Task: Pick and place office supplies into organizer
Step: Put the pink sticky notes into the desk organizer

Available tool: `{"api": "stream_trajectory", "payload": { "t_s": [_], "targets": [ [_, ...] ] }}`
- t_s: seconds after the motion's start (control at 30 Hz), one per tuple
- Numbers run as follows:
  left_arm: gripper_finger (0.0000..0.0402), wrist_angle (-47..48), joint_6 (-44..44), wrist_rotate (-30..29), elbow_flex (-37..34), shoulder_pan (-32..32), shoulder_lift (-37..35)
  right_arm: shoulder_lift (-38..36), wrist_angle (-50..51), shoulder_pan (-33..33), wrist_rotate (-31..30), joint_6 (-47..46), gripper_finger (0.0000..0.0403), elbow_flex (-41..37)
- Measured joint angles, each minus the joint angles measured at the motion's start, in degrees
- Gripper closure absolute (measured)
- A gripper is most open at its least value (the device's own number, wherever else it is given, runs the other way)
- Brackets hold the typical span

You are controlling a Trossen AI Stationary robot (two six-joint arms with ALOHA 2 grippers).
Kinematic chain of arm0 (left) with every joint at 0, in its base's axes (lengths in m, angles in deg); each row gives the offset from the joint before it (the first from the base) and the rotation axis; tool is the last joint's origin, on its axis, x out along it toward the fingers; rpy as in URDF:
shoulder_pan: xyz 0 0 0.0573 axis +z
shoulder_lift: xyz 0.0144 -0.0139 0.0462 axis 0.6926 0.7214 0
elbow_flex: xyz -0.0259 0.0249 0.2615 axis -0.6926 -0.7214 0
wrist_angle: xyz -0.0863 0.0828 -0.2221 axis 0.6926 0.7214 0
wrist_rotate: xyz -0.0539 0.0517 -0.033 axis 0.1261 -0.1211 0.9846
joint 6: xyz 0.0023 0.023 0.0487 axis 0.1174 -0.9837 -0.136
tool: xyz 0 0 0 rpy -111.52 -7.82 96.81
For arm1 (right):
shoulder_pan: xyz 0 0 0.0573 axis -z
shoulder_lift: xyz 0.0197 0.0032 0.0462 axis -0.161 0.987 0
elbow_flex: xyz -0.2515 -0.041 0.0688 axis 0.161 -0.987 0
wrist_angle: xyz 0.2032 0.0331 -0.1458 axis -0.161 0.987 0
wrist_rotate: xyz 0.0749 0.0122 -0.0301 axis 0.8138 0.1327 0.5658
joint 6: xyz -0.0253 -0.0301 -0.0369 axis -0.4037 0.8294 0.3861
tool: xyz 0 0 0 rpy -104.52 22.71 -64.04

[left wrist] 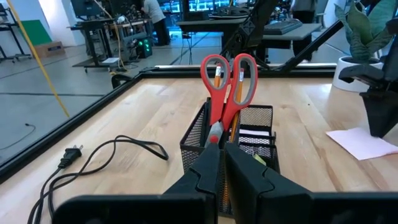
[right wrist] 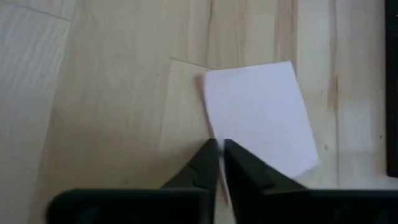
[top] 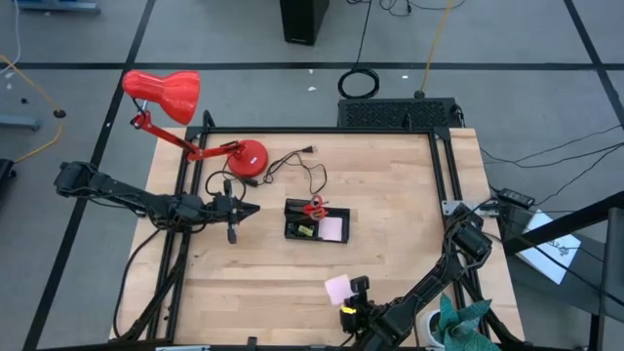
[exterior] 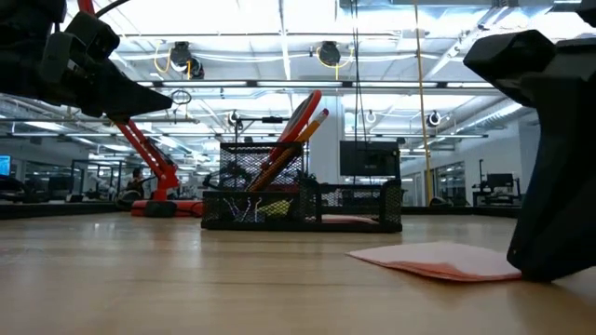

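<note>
Right hand (right wrist: 219, 163) clamped on near edge of pink sticky-note pad (right wrist: 258, 115), flat on desk (top: 390, 244), apart from organizer (top: 317, 223). Left hand (top: 247, 208) shut, empty. Risk: thin edge-pinch slips, sheets peel.

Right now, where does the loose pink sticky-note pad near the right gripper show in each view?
High view: the pink sticky-note pad lies near the table's front edge, just beyond the right gripper.
Low view: low right, flat on the table.
Left wrist view: right edge, beyond the organizer.
Right wrist view: centre, its near edge between the shut fingertips.
Shared landmark: the organizer with the red-handled scissors, only its edge in the right wrist view.
</note>
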Motion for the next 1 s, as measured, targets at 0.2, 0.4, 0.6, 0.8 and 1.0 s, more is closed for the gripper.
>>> {"api": "stream_trajectory", "payload": {
  "t_s": [0.2,0.4,0.6,0.8,1.0],
  "targets": [
    [0.0371,0.00,0.10,0.00,0.00,0.00,0.00,-0.39,-1.13,0.03,0.06,1.07,0.0399,-0.15],
    [0.0371,-0.01,0.09,0.00,-0.02,0.00,-0.01,-2.24,0.27,-0.34,-4.98,6.02,0.0402,3.91],
    [0.0371,-0.02,0.09,0.00,-0.02,0.00,0.00,-2.47,3.37,-0.66,-10.49,12.88,0.0402,11.80],
    [0.0371,-0.02,0.09,0.03,-0.02,0.00,-0.01,-2.45,6.55,0.89,-6.58,10.31,0.0402,12.09],
    [0.0371,-0.02,0.10,0.33,-0.02,0.00,0.00,-2.45,11.35,2.98,1.38,8.09,0.0382,11.63]
  ]
}}
